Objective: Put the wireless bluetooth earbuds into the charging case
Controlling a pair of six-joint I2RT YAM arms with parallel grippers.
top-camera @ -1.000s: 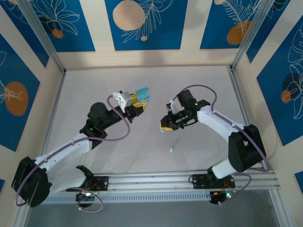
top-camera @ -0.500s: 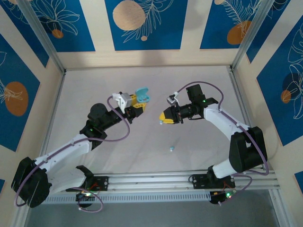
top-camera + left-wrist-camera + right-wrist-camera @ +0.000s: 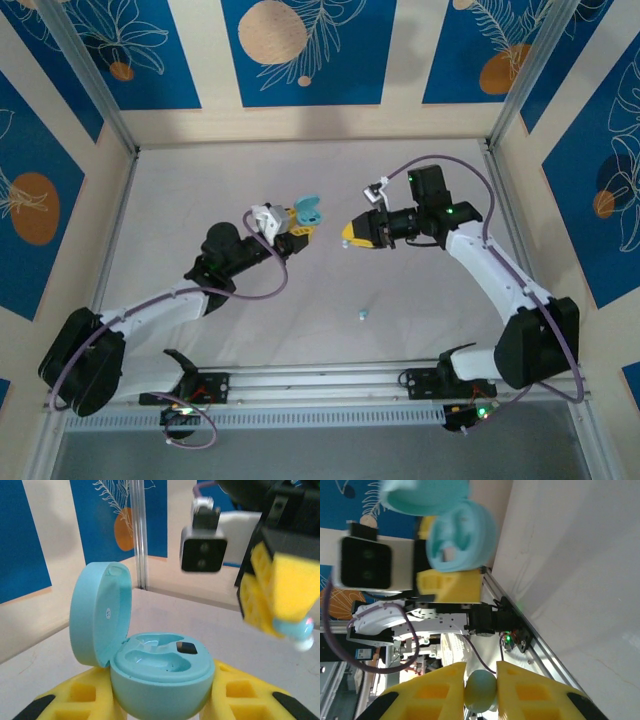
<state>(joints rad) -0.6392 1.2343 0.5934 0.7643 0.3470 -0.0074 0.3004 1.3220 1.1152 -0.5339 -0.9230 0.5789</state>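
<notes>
A robot test cell: aluminium frame posts (image 3: 88,75), a mounting rail (image 3: 330,377), and blue leaf-print wall panels (image 3: 345,65).

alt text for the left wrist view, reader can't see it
An open teal charging case, lid raised on the left and wells apparently empty, sits clamped in the left gripper at the bottom. At upper right, the right gripper pinches a teal earbud, off to the case's right.

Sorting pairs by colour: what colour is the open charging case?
The charging case is light teal; clearest in left wrist view.
</notes>
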